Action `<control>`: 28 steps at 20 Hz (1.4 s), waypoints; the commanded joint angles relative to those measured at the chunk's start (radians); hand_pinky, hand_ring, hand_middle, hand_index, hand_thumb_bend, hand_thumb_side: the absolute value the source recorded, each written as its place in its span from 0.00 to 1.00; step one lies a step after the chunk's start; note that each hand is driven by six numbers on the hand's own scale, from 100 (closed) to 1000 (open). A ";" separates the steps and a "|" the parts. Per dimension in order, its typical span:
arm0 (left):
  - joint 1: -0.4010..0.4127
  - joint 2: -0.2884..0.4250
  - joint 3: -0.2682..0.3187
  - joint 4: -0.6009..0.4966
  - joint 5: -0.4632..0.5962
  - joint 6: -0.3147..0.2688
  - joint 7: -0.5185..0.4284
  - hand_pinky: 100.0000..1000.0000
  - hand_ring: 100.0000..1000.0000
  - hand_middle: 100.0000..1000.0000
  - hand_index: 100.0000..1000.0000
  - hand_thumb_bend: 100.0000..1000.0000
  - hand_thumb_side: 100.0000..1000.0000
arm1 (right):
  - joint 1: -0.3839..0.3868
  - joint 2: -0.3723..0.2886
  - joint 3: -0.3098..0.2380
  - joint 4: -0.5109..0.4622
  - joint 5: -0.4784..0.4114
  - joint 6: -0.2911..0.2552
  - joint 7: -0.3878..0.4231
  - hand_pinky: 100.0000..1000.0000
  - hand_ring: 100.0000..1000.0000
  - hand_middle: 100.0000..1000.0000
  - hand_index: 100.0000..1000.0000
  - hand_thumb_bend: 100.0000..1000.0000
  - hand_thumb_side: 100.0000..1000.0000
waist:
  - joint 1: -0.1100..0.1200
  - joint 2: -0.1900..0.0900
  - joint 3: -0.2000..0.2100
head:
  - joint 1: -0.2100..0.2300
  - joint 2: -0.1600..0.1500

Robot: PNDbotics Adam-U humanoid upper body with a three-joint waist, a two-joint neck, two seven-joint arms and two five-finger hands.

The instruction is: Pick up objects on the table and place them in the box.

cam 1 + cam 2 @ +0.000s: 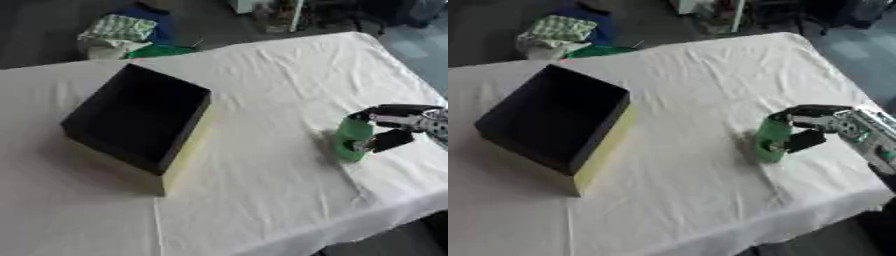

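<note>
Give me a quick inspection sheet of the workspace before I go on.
Surface: table under a creased white cloth.
Job's things: green cup upright at the right side; black box with yellow outer walls, open, at the left, nothing visible inside.
Clutter: nothing seen on the table.
Hands: right hand with fingers open around the cup; left hand not in view.
Cables: nothing seen.
Surroundings: pile of cloth and bags on the floor beyond the far edge.
</note>
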 commanded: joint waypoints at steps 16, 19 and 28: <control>-0.005 0.001 0.006 -0.020 0.005 0.006 -0.021 0.62 0.68 0.57 0.71 0.01 0.88 | -0.017 -0.031 -0.034 -0.057 -0.092 0.033 -0.038 0.75 0.67 0.52 0.77 0.03 0.61 | 0.000 -0.007 -0.005 | 0.059 0.008; -0.003 0.000 0.006 -0.020 0.005 0.007 -0.022 0.62 0.68 0.57 0.71 0.01 0.88 | -0.018 -0.035 -0.042 -0.071 -0.096 0.044 -0.052 0.73 0.65 0.50 0.76 0.01 0.57 | -0.001 -0.007 -0.005 | 0.060 0.009; 0.000 -0.002 0.006 -0.020 0.006 0.008 -0.028 0.62 0.68 0.57 0.71 0.01 0.88 | -0.053 -0.053 -0.069 -0.151 -0.086 0.057 -0.071 0.73 0.64 0.49 0.76 0.01 0.53 | -0.003 -0.009 -0.006 | 0.070 0.017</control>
